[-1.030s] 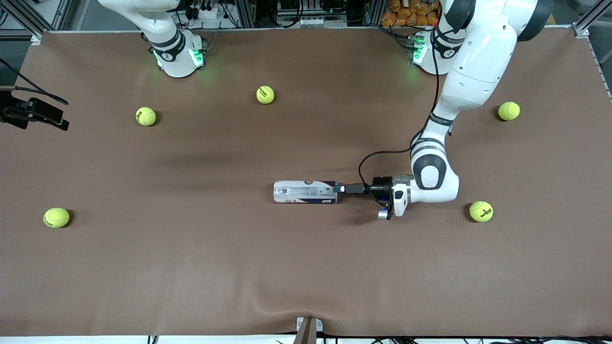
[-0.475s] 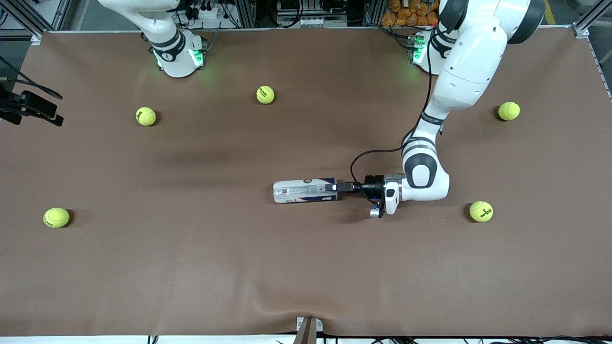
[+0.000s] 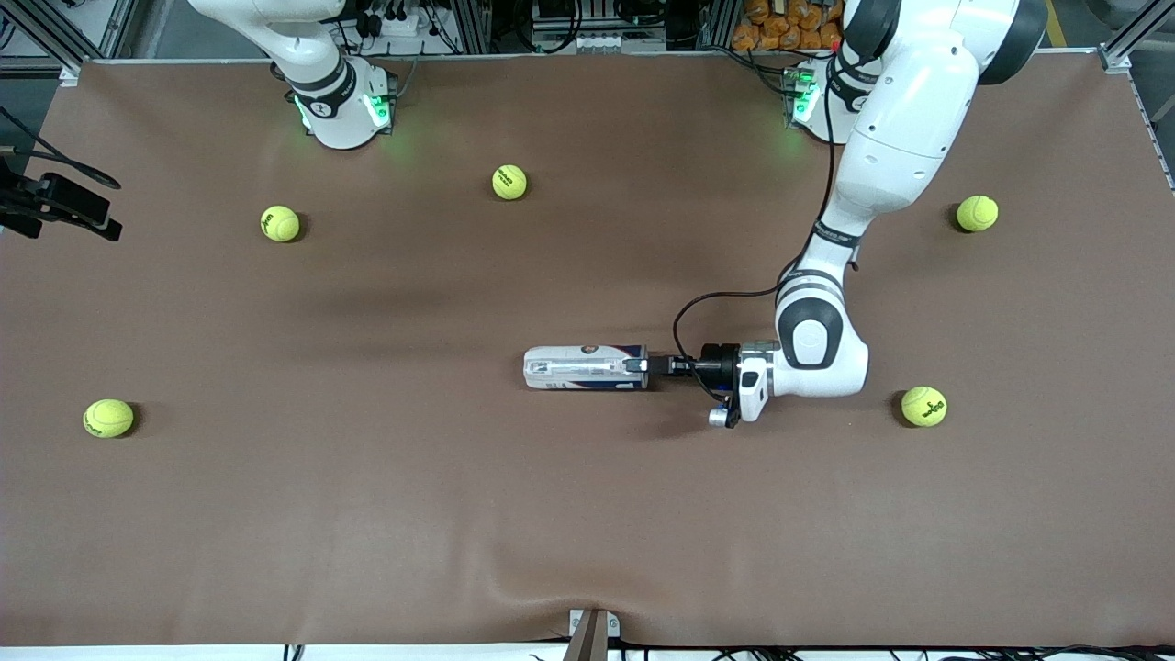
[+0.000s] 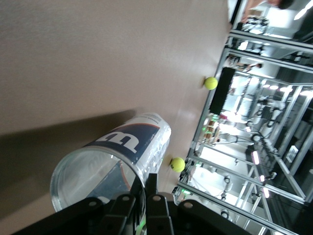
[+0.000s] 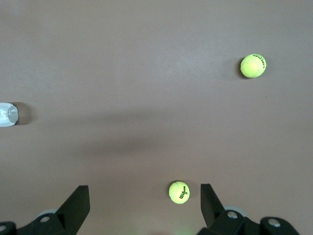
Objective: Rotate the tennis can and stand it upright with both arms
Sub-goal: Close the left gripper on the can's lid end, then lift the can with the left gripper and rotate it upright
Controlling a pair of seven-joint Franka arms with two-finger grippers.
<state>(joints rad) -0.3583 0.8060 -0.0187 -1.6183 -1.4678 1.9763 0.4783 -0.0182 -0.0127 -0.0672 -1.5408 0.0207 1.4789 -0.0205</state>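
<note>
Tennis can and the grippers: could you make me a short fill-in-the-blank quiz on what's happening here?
1. The tennis can is ____ on the table.
2. The left gripper is shut on the can's open ____.
3. The right gripper hangs with its jaws ____.
4. ____ tennis balls lie loose on the table.

Missing words: lying; rim; open; five

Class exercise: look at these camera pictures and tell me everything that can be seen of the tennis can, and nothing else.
The tennis can is a slim clear plastic cylinder with a white-and-blue label bearing a white W, seen in the left wrist view. It looks empty and lies on its side near the middle of the brown table, lengthwise along it. Its open mouth faces the left arm's end, where the left gripper is shut on its rim.
</note>
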